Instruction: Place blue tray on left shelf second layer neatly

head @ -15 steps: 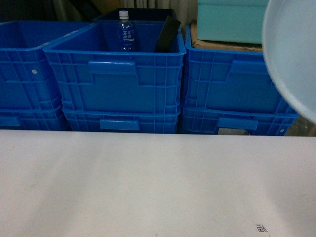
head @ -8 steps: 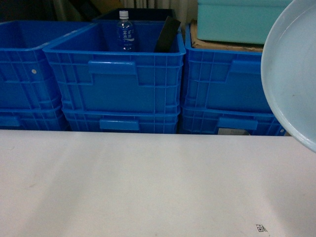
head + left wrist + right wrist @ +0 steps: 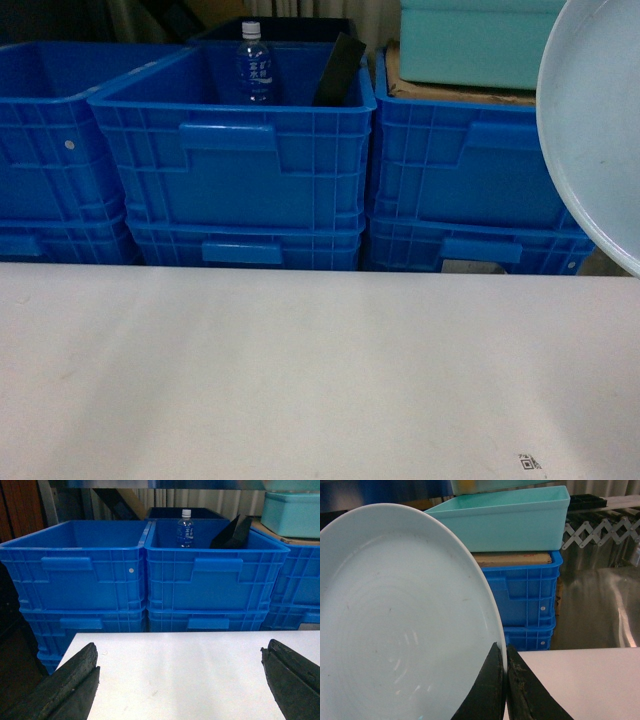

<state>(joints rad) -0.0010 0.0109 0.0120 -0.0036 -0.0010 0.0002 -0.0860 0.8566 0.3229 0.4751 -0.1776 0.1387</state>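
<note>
The blue tray (image 3: 600,130) hangs tilted on edge at the far right of the head view, above the white table (image 3: 300,380). In the right wrist view the tray (image 3: 395,620) fills the left half, and my right gripper (image 3: 501,647) is shut on its rim, one finger on each side. My left gripper (image 3: 179,649) is open wide over the table's near left part, with nothing between its fingers. A shiny metal rail (image 3: 150,483) crosses the top of the left wrist view; I cannot tell whether it belongs to the left shelf.
Stacked dark-blue ribbed crates (image 3: 240,170) stand behind the table. The middle one holds a water bottle (image 3: 254,65) and a black object (image 3: 338,70). A teal bin (image 3: 470,40) sits on the right stack. Reflective steel (image 3: 600,610) and an accordion conveyor (image 3: 600,527) lie at the right.
The tray swung further into the head view half a second ago, then shifted slightly up and to the right. Everything else is unchanged.
</note>
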